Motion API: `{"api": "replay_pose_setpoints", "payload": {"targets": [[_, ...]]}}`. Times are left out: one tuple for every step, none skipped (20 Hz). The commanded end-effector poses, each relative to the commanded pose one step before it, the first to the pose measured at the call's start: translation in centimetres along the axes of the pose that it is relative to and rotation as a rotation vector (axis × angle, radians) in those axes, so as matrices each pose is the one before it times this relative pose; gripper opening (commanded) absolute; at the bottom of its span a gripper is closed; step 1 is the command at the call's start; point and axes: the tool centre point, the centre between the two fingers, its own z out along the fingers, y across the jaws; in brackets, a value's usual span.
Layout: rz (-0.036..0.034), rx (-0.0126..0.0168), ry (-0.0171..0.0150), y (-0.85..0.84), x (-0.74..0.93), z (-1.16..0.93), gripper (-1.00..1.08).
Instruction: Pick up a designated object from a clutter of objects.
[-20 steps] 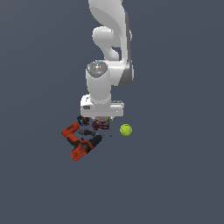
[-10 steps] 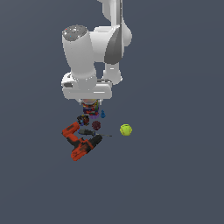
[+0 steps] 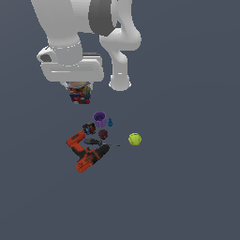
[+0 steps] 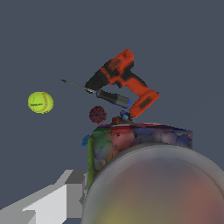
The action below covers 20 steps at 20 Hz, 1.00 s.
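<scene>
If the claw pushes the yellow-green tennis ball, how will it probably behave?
The yellow-green tennis ball is round and lies apart from the orange-and-black power drill, so it would probably roll away freely. Its fuzzy-looking surface suggests it is light and not slippery.

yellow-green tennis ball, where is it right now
In the exterior view, the yellow-green tennis ball lies alone on the exterior view's right of the clutter, nearest the tip of the screwdriver.

Can [image 3: 80, 93] above the clutter [image 3: 93, 140]
</scene>
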Motion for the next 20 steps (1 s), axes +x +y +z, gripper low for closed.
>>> {"api": "replay_pose_setpoints", "payload": {"targets": [[-0.00016,-0.00114,0.0022,1.387,-0.689,-2.475,-1.0],[0.0,0.0,0.0,0.522,-0.239,-0.862,-1.0],[0.00013,-0.00046,-0.00008,0.489,-0.224,-0.825,-1.0],[0.0,0.0,0.0,0.473,-0.207,-0.774,-1.0],[0.00005,-0.00048,-0.00008,0.432,-0.187,-0.732,-1.0],[0.0,0.0,0.0,0.421,-0.171,-0.679,-1.0],[0.0,0.0,0.0,0.395,-0.155,-0.631,-1.0],[-0.00006,-0.00048,-0.00006,0.346,-0.136,-0.591,-1.0],[0.0,0.0,0.0,0.339,-0.125,-0.535,-1.0],[-0.0001,-0.00047,-0.00006,0.287,-0.106,-0.494,-1.0],[0.0,0.0,0.0,0.28,-0.096,-0.437,-1.0],[0.0,0.0,0.0,0.251,-0.081,-0.387,-1.0],[-0.00018,-0.00045,-0.00004,0.195,-0.06,-0.345,-1.0],[0.0,0.0,0.0,0.191,-0.051,-0.288,-1.0],[0.0,0.0,0.0,0.161,-0.037,-0.238,-1.0],[0.0,0.0,0.0,0.131,-0.024,-0.189,-1.0],[-0.00042,-0.00055,-0.00001,0.06,-0.003,-0.153,-1.0],[0.0,0.0,0.0,0.07,-0.006,-0.096,-1.0],[0.0,0.0,0.0,0.041,-0.002,-0.055,-1.0],[0.0,0.0,0.0,0.013,0.0,-0.018,-1.0]]}}
